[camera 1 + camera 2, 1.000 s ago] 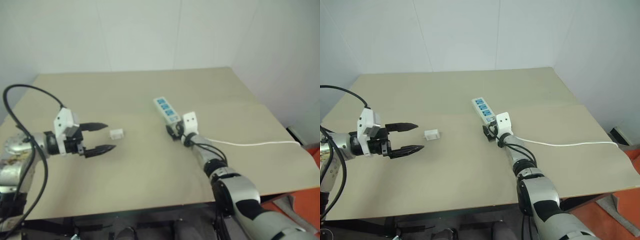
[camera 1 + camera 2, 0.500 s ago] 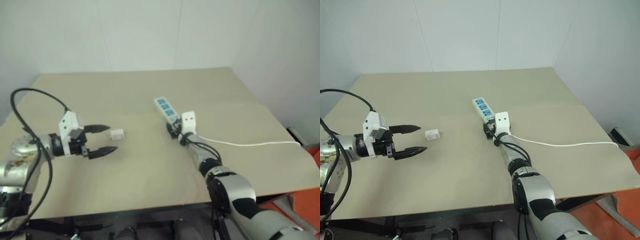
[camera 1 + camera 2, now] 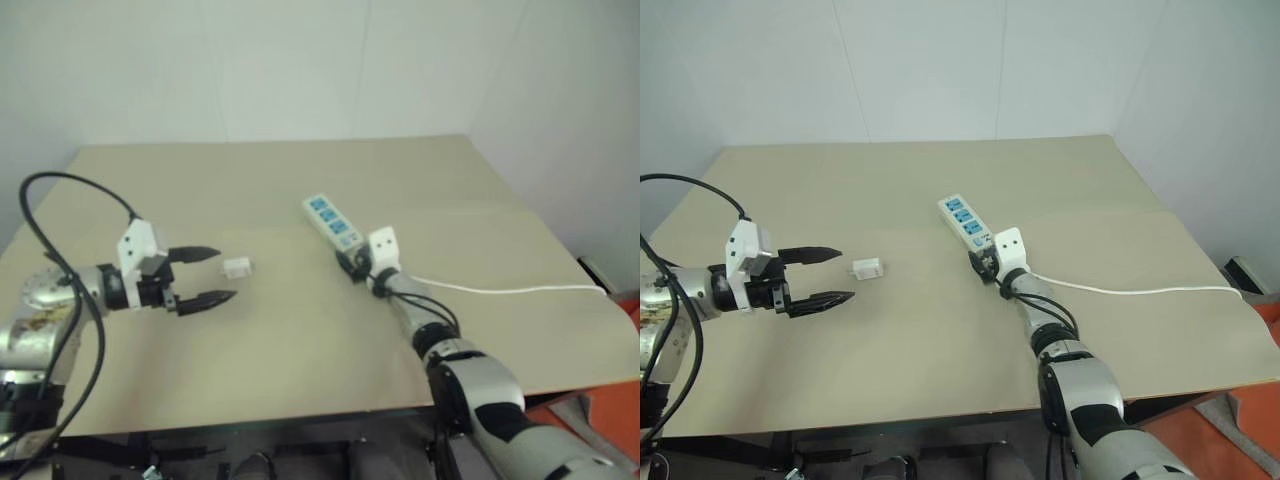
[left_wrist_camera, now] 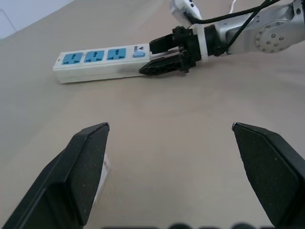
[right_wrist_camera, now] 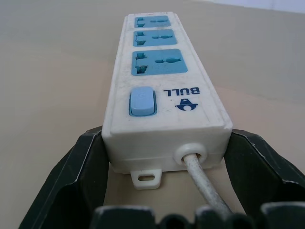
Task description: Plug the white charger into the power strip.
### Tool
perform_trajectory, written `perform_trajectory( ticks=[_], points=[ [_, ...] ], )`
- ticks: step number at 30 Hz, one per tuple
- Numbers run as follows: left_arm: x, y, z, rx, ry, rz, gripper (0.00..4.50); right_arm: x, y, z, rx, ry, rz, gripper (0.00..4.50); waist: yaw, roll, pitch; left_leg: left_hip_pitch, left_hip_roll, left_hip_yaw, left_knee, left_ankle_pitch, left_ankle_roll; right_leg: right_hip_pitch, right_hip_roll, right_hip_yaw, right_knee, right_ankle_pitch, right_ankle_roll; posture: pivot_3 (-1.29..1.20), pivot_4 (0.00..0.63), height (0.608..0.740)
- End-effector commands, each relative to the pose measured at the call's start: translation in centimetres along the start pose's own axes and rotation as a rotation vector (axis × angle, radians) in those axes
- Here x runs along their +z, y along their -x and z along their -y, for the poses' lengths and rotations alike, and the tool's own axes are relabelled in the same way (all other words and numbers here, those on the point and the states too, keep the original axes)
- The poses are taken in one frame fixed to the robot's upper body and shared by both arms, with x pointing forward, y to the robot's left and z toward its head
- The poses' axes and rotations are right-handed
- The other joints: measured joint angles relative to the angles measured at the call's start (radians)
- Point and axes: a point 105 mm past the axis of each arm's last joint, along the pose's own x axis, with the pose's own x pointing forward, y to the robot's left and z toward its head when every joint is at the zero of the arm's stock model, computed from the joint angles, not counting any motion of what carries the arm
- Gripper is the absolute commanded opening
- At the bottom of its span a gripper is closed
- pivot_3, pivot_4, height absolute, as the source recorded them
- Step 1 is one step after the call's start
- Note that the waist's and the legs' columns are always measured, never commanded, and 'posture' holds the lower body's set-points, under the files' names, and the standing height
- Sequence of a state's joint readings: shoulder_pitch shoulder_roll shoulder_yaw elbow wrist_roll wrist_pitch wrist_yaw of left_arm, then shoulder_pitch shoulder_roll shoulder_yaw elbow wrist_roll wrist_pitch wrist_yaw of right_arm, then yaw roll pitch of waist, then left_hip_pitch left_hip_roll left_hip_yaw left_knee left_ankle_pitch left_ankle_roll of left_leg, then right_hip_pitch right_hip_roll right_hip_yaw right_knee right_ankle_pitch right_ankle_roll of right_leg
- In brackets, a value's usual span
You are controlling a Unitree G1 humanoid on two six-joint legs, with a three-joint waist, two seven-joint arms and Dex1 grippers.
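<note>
The small white charger point(image 3: 865, 267) lies on the tan table, just past the tips of my left gripper point(image 3: 845, 275), which is open and holds nothing. In the left wrist view point(image 4: 169, 126) the charger point(image 4: 105, 174) peeks out beside one finger. The power strip point(image 3: 962, 217), a white bar with three blue sockets, lies at the table's middle. My right gripper point(image 3: 985, 265) is shut on its cord end. In the right wrist view point(image 5: 164, 138) both fingers press the strip point(image 5: 159, 71) on either side of its cord end. The left wrist view also shows the strip point(image 4: 95, 62) held by the right gripper point(image 4: 159, 59).
The strip's thin white cord point(image 3: 1120, 290) trails right across the table to its right edge. The tabletop point(image 3: 890, 190) is bare between the charger and the strip. White walls stand behind and to the right.
My right gripper has closed on the strip's cord end, and the strip's far end has swung a little left. The left gripper and charger have stayed put.
</note>
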State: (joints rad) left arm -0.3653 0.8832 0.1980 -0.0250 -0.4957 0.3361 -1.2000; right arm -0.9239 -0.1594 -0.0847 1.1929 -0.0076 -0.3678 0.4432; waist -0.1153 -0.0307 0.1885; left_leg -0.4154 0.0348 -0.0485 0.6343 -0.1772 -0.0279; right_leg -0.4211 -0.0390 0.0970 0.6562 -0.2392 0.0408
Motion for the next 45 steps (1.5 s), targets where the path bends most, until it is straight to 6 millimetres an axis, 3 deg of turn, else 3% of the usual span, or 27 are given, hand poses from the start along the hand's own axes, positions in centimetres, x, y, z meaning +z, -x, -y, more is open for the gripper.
perform_trajectory(
  ticks=[1, 5, 9, 13, 19, 23, 34, 45],
  points=[
    [2.0, 0.7, -0.6, 0.009, -0.067, 0.026, 4.50, 1.9, 2.4, 2.7, 0.068, 0.002, 0.104, 3.43, 0.009, 0.000, 0.000, 0.000, 0.000, 0.000, 0.000, 0.000, 0.000, 0.000, 0.000, 0.000, -0.001, 0.000, 0.000, 0.00, 0.150, 0.740],
    [2.9, 0.3, -0.9, -0.022, -0.091, 0.034, 4.50, 1.0, 6.9, 3.9, 0.223, 0.055, 0.063, 3.43, 0.024, 0.000, 0.000, -0.001, 0.000, 0.000, 0.000, 0.000, 0.000, 0.000, 0.000, 0.000, -0.001, 0.000, 0.000, 0.00, 0.150, 0.740],
    [4.0, -0.2, -1.8, -0.128, -0.154, -0.040, 4.50, 1.0, 11.7, 3.3, 0.448, 0.076, 0.019, 3.43, 0.030, 0.000, 0.000, 0.000, 0.000, 0.001, 0.000, 0.000, 0.000, 0.000, 0.000, 0.000, 0.000, -0.005, 0.007, 0.00, 0.150, 0.740],
    [4.9, -0.9, -3.5, -0.259, -0.259, -0.206, 4.50, 1.6, 13.7, 1.5, 0.645, 0.134, -0.005, 3.43, 0.019, 0.000, 0.001, 0.003, -0.001, 0.001, 0.002, 0.000, 0.000, 0.002, 0.001, 0.001, 0.001, -0.005, 0.009, 0.00, 0.150, 0.740],
    [8.2, -5.3, -6.8, -0.294, -0.398, -0.300, 4.50, 2.6, 12.5, -2.3, 0.807, 0.167, 0.050, 3.43, 0.019, 0.000, 0.001, 0.003, 0.000, 0.000, 0.004, 0.000, 0.000, 0.001, 0.003, 0.002, 0.004, -0.005, 0.008, 0.00, 0.150, 0.740],
    [8.9, -8.0, -6.8, -0.354, -0.462, -0.365, 4.50, 2.2, 11.4, -3.7, 0.862, 0.180, 0.053, 3.43, 0.019, -0.001, 0.001, -0.001, -0.001, 0.001, 0.005, 0.000, 0.000, -0.001, 0.003, 0.002, 0.002, -0.005, 0.009, 0.00, 0.150, 0.740],
    [4.9, -9.9, -7.0, -0.425, -0.501, -0.787, 4.50, 1.1, 9.3, -5.5, 0.920, 0.189, 0.034, 3.43, 0.019, -0.001, 0.004, -0.006, -0.001, -0.001, 0.006, 0.000, 0.000, -0.004, 0.002, 0.001, 0.003, -0.005, 0.009, 0.00, 0.150, 0.740],
    [1.6, -11.4, -7.9, -0.309, -0.553, -0.986, 4.50, 0.2, 8.7, -6.3, 0.917, 0.210, 0.010, 3.43, 0.016, -0.001, 0.005, -0.006, -0.001, -0.002, 0.008, 0.000, 0.000, -0.004, 0.002, 0.001, 0.006, -0.005, 0.010, 0.00, 0.150, 0.740]
  ],
)
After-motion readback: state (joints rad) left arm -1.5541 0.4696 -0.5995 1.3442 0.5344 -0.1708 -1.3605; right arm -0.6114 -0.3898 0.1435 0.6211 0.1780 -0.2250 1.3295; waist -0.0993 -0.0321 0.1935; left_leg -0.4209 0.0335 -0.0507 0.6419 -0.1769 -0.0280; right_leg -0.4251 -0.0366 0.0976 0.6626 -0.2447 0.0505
